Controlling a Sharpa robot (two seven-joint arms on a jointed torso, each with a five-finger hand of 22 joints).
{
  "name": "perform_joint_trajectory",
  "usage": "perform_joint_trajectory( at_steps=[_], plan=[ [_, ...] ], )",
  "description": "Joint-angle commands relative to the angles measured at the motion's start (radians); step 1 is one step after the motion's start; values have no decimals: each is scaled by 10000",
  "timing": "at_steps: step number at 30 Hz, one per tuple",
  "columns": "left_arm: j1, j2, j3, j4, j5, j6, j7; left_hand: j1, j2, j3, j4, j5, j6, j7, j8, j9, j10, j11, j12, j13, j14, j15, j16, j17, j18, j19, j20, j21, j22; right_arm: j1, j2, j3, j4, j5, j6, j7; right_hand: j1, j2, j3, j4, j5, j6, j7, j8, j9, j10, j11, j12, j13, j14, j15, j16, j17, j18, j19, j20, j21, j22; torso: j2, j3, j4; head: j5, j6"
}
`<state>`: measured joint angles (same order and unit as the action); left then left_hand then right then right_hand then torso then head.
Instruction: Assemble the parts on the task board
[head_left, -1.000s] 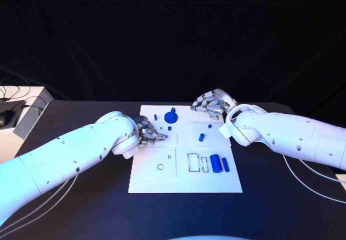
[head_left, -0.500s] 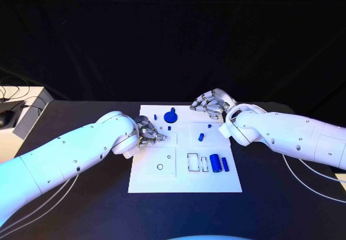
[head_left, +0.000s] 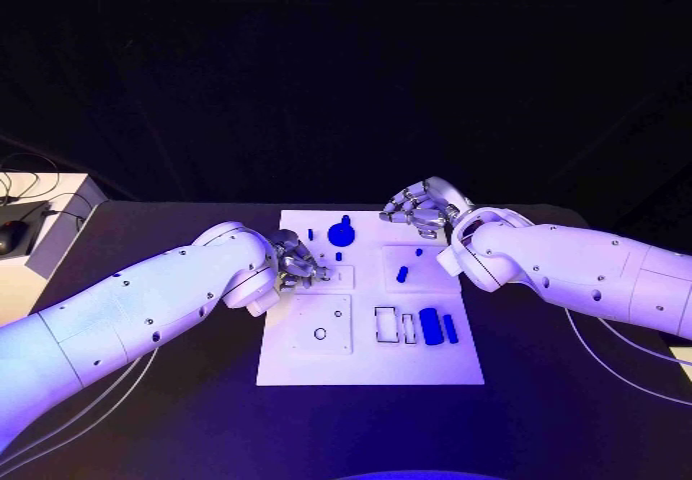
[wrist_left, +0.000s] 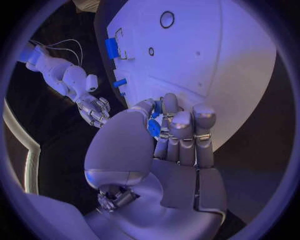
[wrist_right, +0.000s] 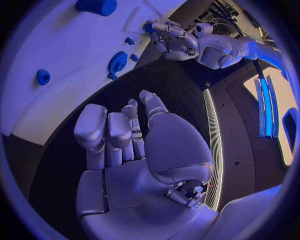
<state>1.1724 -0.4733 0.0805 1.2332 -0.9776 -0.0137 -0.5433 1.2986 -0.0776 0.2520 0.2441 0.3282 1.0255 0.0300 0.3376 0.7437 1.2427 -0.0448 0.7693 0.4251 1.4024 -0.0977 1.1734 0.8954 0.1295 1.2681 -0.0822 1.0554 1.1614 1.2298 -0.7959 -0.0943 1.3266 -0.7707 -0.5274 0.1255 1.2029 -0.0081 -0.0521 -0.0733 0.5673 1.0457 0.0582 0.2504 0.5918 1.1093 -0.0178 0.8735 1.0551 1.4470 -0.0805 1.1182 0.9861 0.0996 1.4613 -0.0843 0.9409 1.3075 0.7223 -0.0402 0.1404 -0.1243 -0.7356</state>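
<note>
Meanwhile, left hand (wrist_left: 169, 135) curled round blue part (wrist_left: 154, 127)

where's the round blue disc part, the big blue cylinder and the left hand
round blue disc part (head_left: 342, 234), head view, middle of its face
big blue cylinder (head_left: 430, 325), head view, middle of its side
left hand (wrist_left: 172, 135), left wrist view, fingers pinching a small blue part

The right hand (wrist_right: 122, 135), fingers curled with nothing in them, hovers over the dark counter (wrist_right: 69, 165) just off the board (wrist_right: 56, 65), which carries blue parts (wrist_right: 117, 63), with the left hand (wrist_right: 164, 36) at its far side.
</note>
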Motion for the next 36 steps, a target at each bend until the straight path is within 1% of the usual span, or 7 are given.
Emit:
perform_joint_trajectory(
  at_steps=[1, 11, 21, 23, 27, 32, 36],
  plan=[
    [-28, 30, -14, 50, 188, -46, 329, -258, -70, 1759, -1636, -12, -90, 3, 68, 76, 152, -27, -57, -19, -32, 19, 27, 17, -146, -39, -1, -2, 12, -5, 12, 3, -1, -116, 182, 18, -65, 38, -8, -39, 31, 62, -9, -41, -15, 28, -16, -47, 8, 3, -35, -57, 0, -64, 682, -131, -46, 1220, -1, -2, -1, 8, 15],
    [-28, -106, 32, 176, 491, 297, 401, -481, -54, 2235, -2205, -23, -49, 43, 65, 101, 267, -18, -166, -44, -11, 48, 15, 29, -171, -54, 12, 1, 29, -18, 12, 3, -16, -131, 246, -2, -69, 30, 0, -58, 79, 62, -8, -50, -20, 31, -17, -36, 23, 5, -36, -60, 0, -65, 679, -132, -52, 1218, -5, 2, 2, 10, 35],
    [13, -312, 337, 172, 1152, 1245, 64, -562, -59, 2498, -2445, -12, 22, 62, -20, 92, 240, -8, -196, -27, -15, 65, 3, 7, -182, -109, 22, -31, 18, -28, 1, 3, -25, -150, 276, -23, -76, 27, 3, -63, 129, 68, -9, -50, -22, 30, -17, -36, 27, 2, -36, -69, -8, -64, 678, -132, -63, 1216, -19, 20, 11, 18, 49],
    [47, -308, 373, 91, 1324, 1557, -59, -614, -70, 2612, -2501, -18, 25, 72, -40, 99, 210, -8, -195, -11, -27, 64, 5, 8, -199, -127, -5, -44, 12, -29, 2, 3, -30, -161, 280, -29, -76, 27, 3, -63, 129, 68, -9, -50, -22, 30, -17, -36, 27, 2, -36, -69, -8, -64, 678, -132, -63, 1216, -22, 21, 12, 17, 57],
    [132, -236, 416, -115, 1549, 2072, -249, -800, 61, 2754, -2618, -28, -33, 95, -30, 190, 105, -1, -94, 82, -85, 45, -62, -73, -235, -129, -116, -49, 13, -29, 7, 3, -34, -185, 291, -40, -65, 22, 10, -79, 148, 72, -13, -49, -20, 36, -20, -29, 33, 3, -38, -68, -5, -65, 678, -133, -57, 1217, -4, 8, 0, 44, 75],
    [279, -14, 432, -472, 1677, 2637, -427, -1449, 283, 3269, -2885, -27, -106, 93, 54, 365, -41, -3, 124, 200, -86, 28, -52, -64, -247, -128, -154, -75, -1, -30, 6, 3, -32, -200, 294, -52, -60, 20, 15, -88, 169, 77, -14, -47, -20, 43, -21, -22, 40, 4, -38, -69, -6, -66, 679, -134, -56, 1218, 13, -4, 3, 42, 84],
    [436, 242, 419, -868, 1714, 3043, -506, -2071, 407, 3788, -3258, -28, -115, 76, 131, 516, -73, -19, 285, 222, -67, 15, 7, 13, -235, -105, -150, -36, 37, -29, 21, 3, -33, -214, 298, -58, -33, 14, 28, -114, 198, 77, -15, -49, -22, 33, -23, -36, 31, 3, -40, -71, -8, -67, 678, -134, -52, 1219, 12, 7, -1, 53, 84]
  ],
)
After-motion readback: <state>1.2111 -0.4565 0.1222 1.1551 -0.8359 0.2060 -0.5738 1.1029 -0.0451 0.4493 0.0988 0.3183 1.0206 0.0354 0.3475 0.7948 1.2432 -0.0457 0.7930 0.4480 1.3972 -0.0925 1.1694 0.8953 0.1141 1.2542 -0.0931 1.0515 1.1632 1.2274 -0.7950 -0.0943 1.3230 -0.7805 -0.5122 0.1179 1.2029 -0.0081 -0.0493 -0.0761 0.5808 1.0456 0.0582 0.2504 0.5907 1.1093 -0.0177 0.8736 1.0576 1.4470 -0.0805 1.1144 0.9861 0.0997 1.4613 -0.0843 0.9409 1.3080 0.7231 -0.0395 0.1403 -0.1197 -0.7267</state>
